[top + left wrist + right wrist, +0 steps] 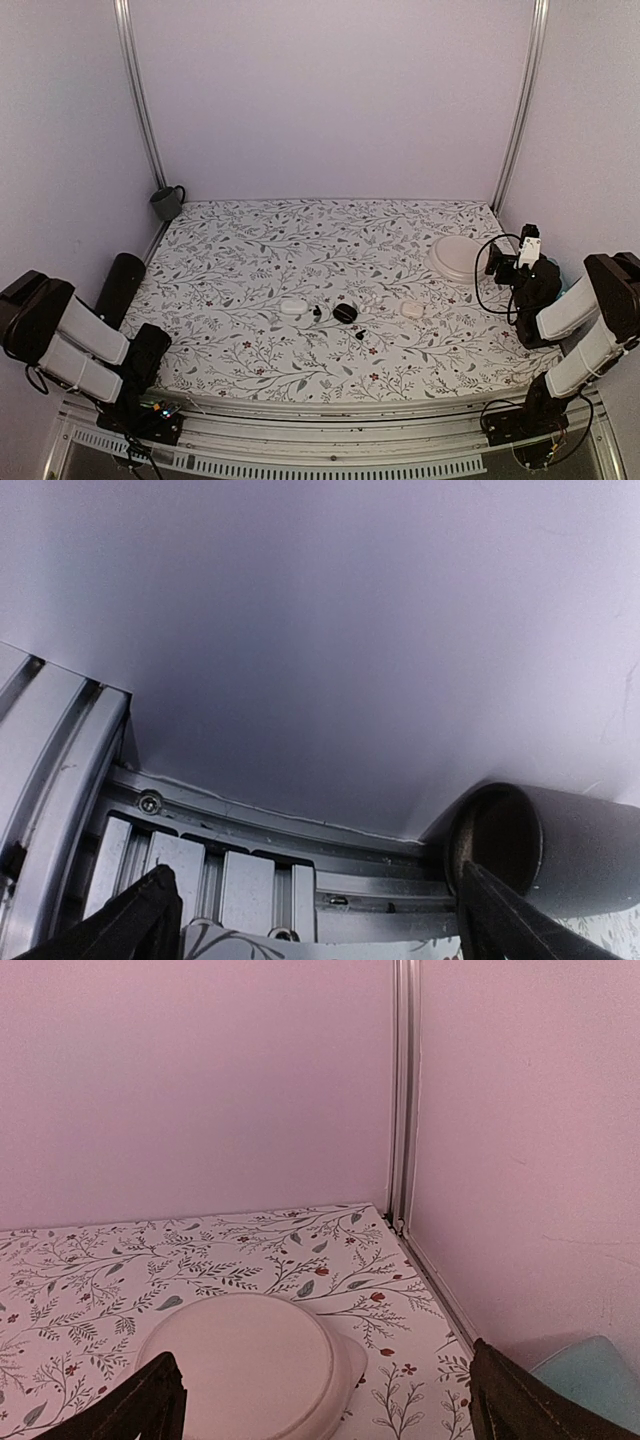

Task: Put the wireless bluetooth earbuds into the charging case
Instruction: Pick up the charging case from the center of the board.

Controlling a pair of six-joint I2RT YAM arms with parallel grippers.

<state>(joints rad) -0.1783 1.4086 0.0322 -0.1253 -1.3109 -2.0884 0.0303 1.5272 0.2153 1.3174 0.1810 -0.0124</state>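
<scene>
The round black charging case (345,313) lies on the floral table mid-front. One tiny black earbud (317,313) lies just left of it, the other (360,335) just to its front right. My left gripper (130,262) is at the table's left edge, far from them, open and empty; its wrist view (310,905) shows the wall, the rail, a dark grey cylinder and a bit of the table. My right gripper (497,262) is at the right edge by the white dish, open and empty, as its wrist view (322,1380) also shows. Case and earbuds are outside both wrist views.
Two white oval pebble-like objects (293,307) (412,310) flank the case. A large white round dish (460,257) (240,1360) sits at the back right. A grey mug (167,202) (540,845) stands in the back left corner. Walls enclose three sides.
</scene>
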